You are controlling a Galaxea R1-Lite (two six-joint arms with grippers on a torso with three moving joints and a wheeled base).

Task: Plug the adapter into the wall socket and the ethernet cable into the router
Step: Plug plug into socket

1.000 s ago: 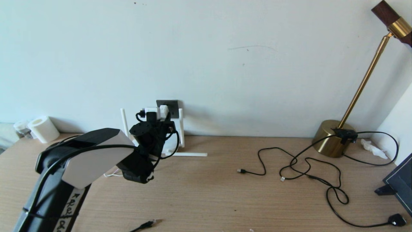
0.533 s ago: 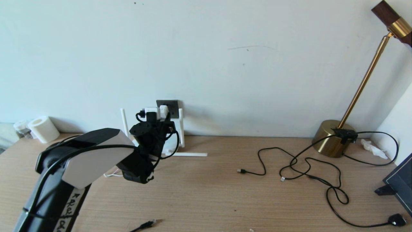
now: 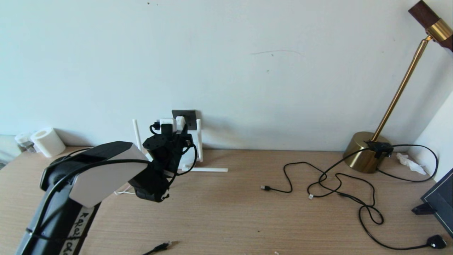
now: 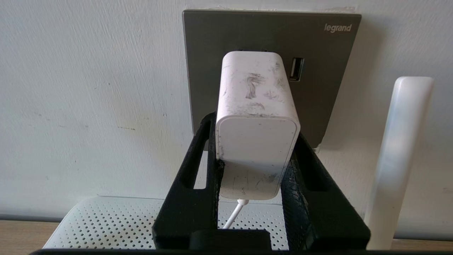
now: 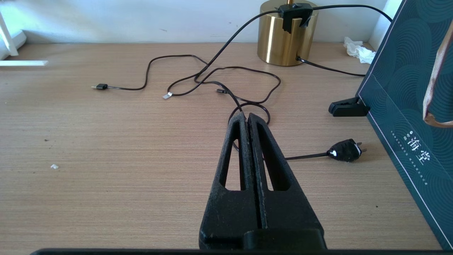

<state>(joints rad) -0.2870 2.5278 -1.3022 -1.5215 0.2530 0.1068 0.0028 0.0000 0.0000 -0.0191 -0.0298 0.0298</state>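
Note:
My left gripper (image 4: 254, 141) is shut on the white adapter (image 4: 256, 106), one finger on each side. The adapter's far end lies against the dark grey wall socket (image 4: 318, 88), and its thin white cord hangs down. In the head view that gripper (image 3: 173, 129) reaches the wall socket (image 3: 191, 117) at the back left. Below it lies the white router (image 4: 106, 223), with one antenna (image 4: 400, 159) upright beside the plate. The ethernet cable (image 3: 161, 245) lies loose at the table's front edge. My right gripper (image 5: 246, 118) hovers shut and empty over the right half of the table.
Thin black cables (image 3: 336, 187) loop across the right of the table towards a brass lamp (image 3: 364, 156). A black mains plug (image 3: 436, 242) lies front right beside a dark box (image 3: 440, 202). A paper roll (image 3: 47, 141) stands far left. One router antenna (image 3: 208, 170) lies flat.

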